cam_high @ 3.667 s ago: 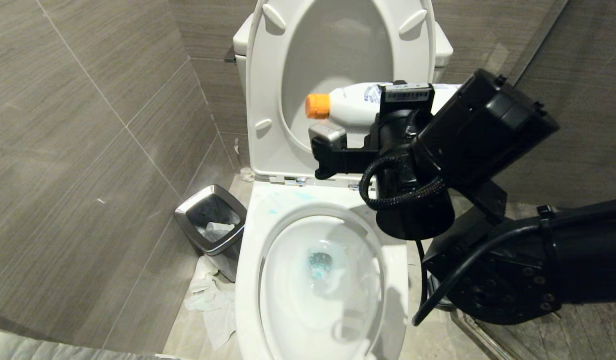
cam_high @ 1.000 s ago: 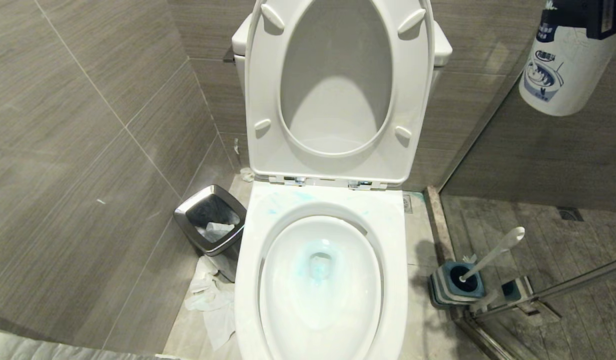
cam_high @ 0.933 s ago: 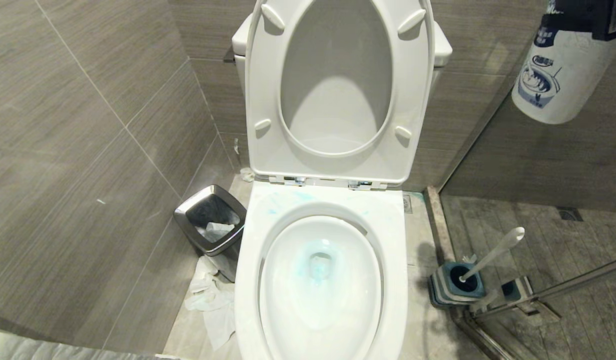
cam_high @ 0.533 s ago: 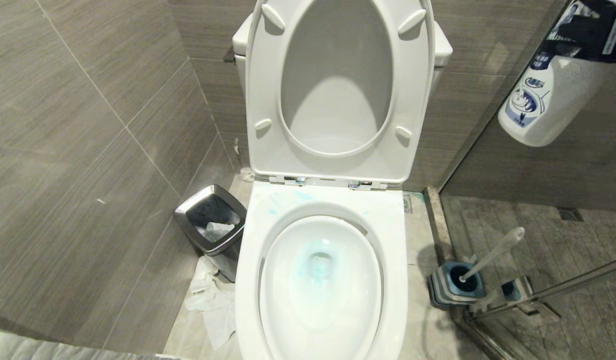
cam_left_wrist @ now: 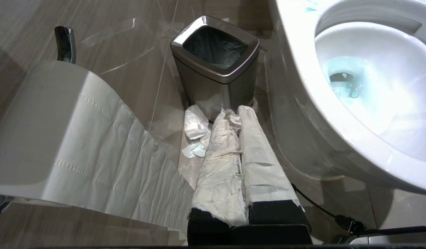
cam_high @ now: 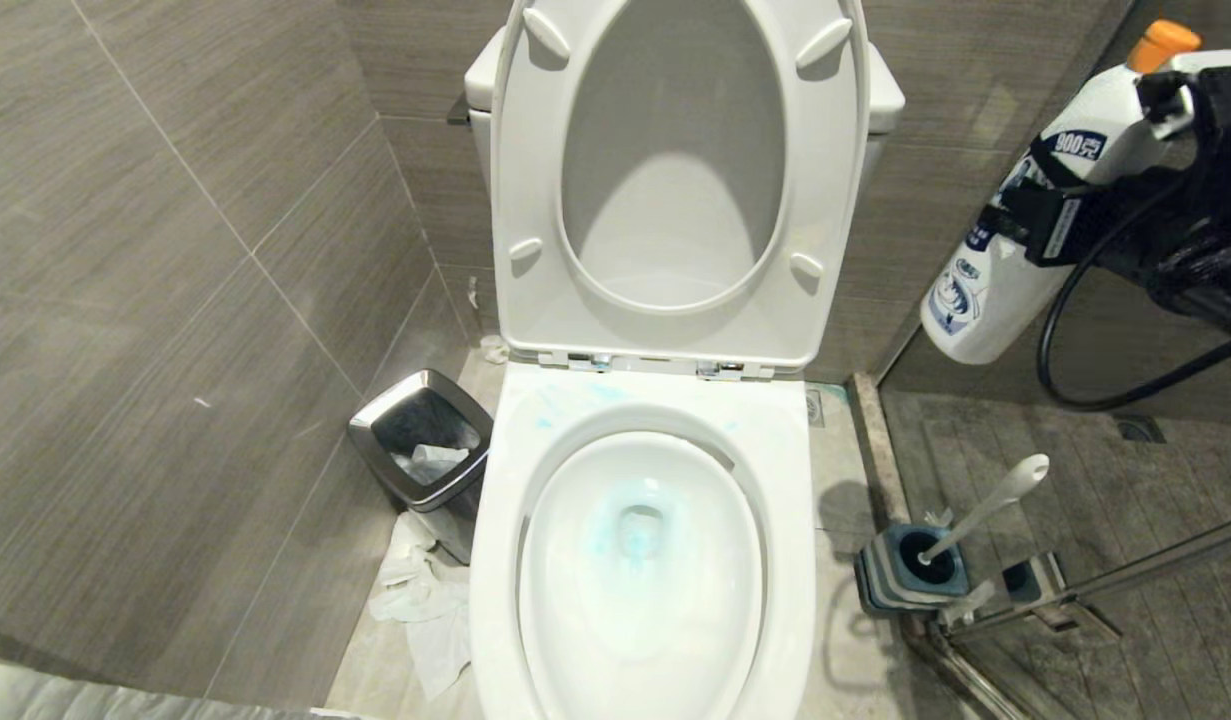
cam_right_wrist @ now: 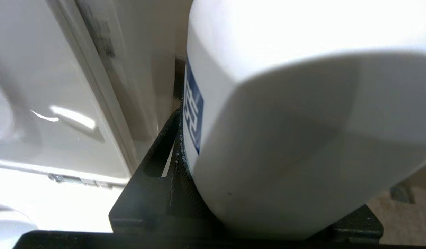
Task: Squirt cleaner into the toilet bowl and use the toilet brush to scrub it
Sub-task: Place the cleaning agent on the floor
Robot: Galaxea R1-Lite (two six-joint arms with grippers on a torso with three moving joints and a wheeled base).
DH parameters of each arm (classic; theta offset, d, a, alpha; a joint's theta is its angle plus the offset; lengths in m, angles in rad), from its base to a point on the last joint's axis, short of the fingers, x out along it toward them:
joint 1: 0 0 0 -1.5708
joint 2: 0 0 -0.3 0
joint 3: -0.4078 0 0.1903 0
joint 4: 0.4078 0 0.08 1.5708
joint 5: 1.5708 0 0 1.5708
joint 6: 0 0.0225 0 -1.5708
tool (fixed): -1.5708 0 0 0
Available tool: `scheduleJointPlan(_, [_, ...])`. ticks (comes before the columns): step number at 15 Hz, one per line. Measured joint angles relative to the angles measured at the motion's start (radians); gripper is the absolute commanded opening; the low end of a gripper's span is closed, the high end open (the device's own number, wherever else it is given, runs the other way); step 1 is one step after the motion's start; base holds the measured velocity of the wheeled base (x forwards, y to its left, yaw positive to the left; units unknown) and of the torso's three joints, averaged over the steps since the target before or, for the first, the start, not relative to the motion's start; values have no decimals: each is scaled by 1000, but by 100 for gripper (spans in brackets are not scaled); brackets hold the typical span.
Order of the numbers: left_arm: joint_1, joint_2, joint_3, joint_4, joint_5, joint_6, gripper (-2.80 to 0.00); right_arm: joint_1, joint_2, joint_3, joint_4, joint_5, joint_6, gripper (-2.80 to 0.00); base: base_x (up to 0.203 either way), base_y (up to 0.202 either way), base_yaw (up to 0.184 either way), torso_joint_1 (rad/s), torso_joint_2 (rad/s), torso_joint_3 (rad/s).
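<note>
The cleaner (cam_high: 1015, 270), a white bottle with an orange cap (cam_high: 1160, 45), hangs in the air at the upper right, right of the raised seat, tilted with its cap up. My right gripper (cam_high: 1060, 205) is shut on its middle. In the right wrist view the bottle (cam_right_wrist: 302, 121) fills the frame against one black finger (cam_right_wrist: 157, 166). The toilet bowl (cam_high: 495, 560) lies open below, with turquoise liquid around its drain (cam_high: 635, 530). The toilet brush (cam_high: 985, 505) leans in its striped holder (cam_high: 880, 585) on the floor to the bowl's right. My left gripper (cam_left_wrist: 238, 114), shut and paper-wrapped, hangs low beside the bowl (cam_left_wrist: 302, 103).
A steel waste bin (cam_high: 375, 425) stands left of the toilet, with crumpled paper (cam_high: 420, 600) on the floor before it. A paper roll (cam_left_wrist: 43, 131) hangs close to the left gripper. The seat and lid (cam_high: 675, 330) stand upright. A glass partition's metal rail (cam_high: 1075, 590) runs to the right of the brush holder.
The bottle has come down and leftwards from the top right corner and turned cap-up, bringing the right gripper and its cable into view. The brush, bin and left arm have not moved.
</note>
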Motion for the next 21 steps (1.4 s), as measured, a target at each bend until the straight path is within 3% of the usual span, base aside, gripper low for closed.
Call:
scheduleJointPlan(9, [0,0,0,0,0,0,-280,-8,357,-1,-385,-11,37,-280,0,0,0,0,0,0])
scheduleJointPlan(13, [0,0,0,0,0,0,-280,-17,509,-51,-415,-12,37,-280,0,0,0,0,0,0])
scheduleJointPlan(18, [0,0,0,0,0,1,-280,-33,718,-251,-475,-14,29,-280,0,0,0,0,0,0])
scheduleJointPlan(21, [0,0,0,0,0,0,-280,-34,798,-287,-488,-9,34,-280,0,0,0,0,0,0])
